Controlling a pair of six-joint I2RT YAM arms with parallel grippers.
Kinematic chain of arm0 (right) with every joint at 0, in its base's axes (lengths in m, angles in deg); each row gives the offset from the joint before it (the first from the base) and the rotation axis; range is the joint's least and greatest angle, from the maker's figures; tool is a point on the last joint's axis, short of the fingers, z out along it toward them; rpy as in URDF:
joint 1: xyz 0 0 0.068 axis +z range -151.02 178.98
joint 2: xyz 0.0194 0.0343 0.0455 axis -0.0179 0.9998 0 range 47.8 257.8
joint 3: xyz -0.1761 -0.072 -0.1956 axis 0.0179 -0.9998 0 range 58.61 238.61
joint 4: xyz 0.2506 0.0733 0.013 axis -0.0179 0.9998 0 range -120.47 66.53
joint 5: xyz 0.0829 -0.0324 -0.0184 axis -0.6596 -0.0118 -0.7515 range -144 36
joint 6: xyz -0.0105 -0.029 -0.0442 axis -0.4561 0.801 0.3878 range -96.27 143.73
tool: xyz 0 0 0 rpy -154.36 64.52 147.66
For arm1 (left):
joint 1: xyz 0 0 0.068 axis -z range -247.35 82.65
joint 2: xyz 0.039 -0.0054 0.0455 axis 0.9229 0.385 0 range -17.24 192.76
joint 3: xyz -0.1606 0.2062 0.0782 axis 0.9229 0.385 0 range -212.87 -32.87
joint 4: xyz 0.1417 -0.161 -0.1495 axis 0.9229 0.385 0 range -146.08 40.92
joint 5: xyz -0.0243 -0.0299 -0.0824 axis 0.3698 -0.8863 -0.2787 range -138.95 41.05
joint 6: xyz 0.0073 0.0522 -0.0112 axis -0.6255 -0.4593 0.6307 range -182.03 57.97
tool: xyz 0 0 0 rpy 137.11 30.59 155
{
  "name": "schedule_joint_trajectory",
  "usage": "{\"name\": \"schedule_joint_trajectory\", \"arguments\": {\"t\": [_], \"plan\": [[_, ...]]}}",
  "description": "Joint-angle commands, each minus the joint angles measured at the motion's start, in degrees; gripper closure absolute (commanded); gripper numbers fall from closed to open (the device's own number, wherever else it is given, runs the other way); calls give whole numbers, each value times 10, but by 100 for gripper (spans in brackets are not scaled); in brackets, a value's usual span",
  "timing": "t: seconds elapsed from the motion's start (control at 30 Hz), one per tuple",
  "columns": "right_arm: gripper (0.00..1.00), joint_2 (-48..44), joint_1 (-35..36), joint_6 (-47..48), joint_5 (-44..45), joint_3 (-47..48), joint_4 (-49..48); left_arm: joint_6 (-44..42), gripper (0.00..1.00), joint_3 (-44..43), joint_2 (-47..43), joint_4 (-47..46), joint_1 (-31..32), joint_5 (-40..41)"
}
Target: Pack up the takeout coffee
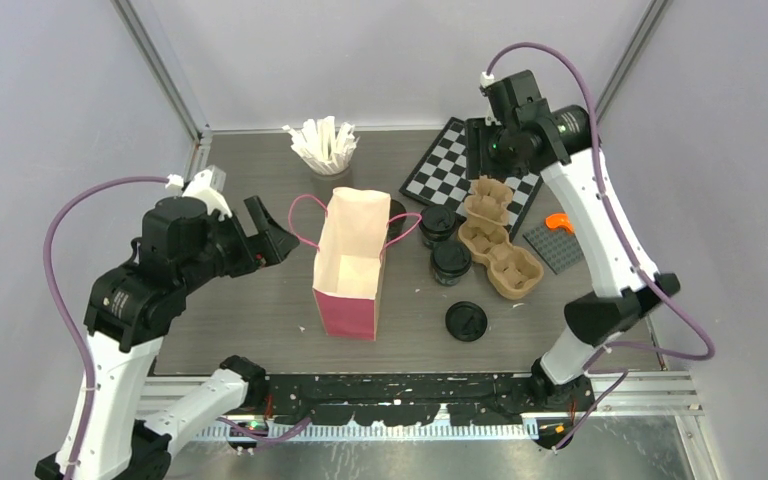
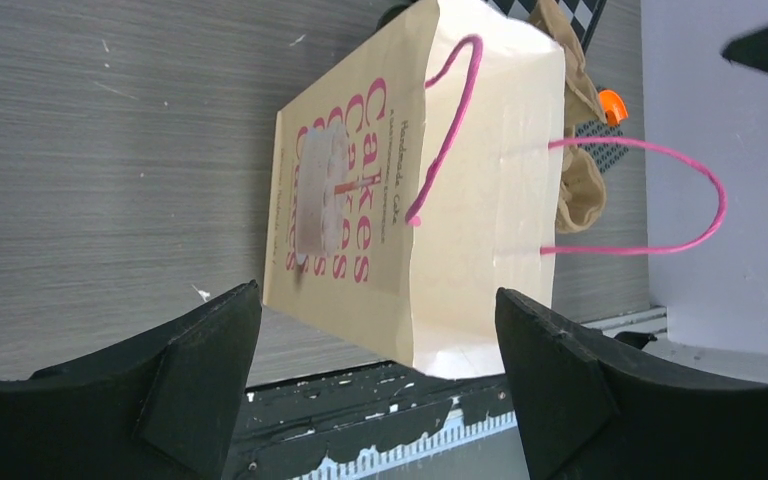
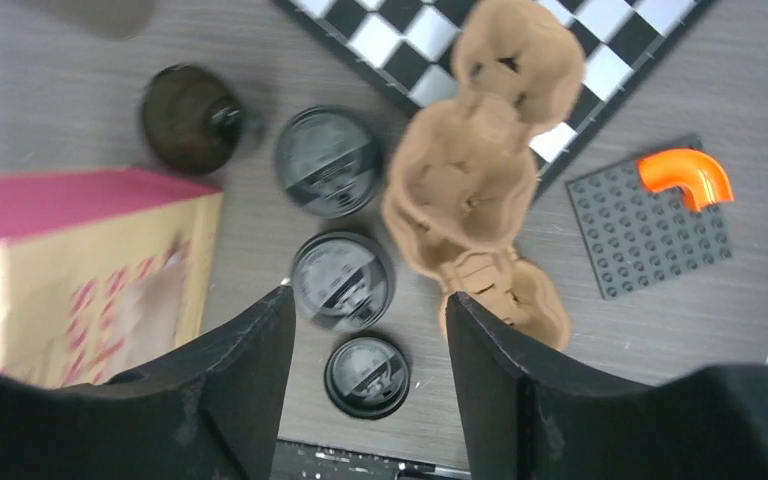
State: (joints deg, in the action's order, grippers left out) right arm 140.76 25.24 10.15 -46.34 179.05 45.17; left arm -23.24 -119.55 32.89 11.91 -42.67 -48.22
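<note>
**Item: takeout coffee**
- Far lidded cup [image 3: 328, 160] and near lidded cup [image 3: 343, 280]: 2 black cups, upright on the table [image 1: 250, 320], close together, between the paper bag [image 1: 346, 312] and the pulp carrier [image 3: 465, 180].
- Uncapped cup [image 3: 192, 118]: 1, by the bag's far corner.
- Black round [image 3: 366, 375]: 1, nearest the arm bases. Whether it is a loose lid or a capped cup cannot be told.

**Right gripper** [image 3: 368, 298]: hangs high over the pulp carrier's far end, jaws partway apart, nothing between them.

**Left gripper** [image 2: 377, 295]: jaws wide and empty, facing the bag's side, apart from it.

**Step in hand (judged):** reaching for the pulp carrier's far end.

**Handling notes for the near lidded cup:**
- Spread the jaws past the lid's rim before descending.
- Come straight down and grip the paper wall under the lid, not the lid itself.
- Squeeze lightly, because the paper should crush easily.
- 1 finger would pass just beside the carrier, and the far lidded cup is also close. Line the fingers up so that neither is nudged.
- Keep the cup level on the way to the bag.
- The bag stands unaided with its mouth up and looks light. The left gripper would do well to steady its rim.

**Surroundings:** chessboard [image 1: 440, 160], studded grey plate [image 3: 650, 235] with orange piece [image 3: 685, 175], grey cup of stirrers [image 1: 325, 150].
</note>
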Motion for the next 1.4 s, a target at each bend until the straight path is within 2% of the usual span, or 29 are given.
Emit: {"name": "schedule_joint_trajectory", "arguments": {"t": [0.0,0.13,0.43,0.63,1.13,1.37], "plan": [[37,82,-76,-63,37,7,5,7,11,37,-33,-6,1,-30],[37,148,-133,-127,38,30,14,17,11,68,-49,-13,1,-50],[37,277,-173,-185,24,102,43,1,11,72,-46,7,1,-57],[43,298,-181,-185,-1,98,27,-14,10,65,-40,15,1,-51],[45,334,-191,-129,-65,90,1,-34,9,43,-32,31,1,-41],[44,337,-194,-126,-69,77,-2,-35,9,41,-32,35,1,-38]]}}
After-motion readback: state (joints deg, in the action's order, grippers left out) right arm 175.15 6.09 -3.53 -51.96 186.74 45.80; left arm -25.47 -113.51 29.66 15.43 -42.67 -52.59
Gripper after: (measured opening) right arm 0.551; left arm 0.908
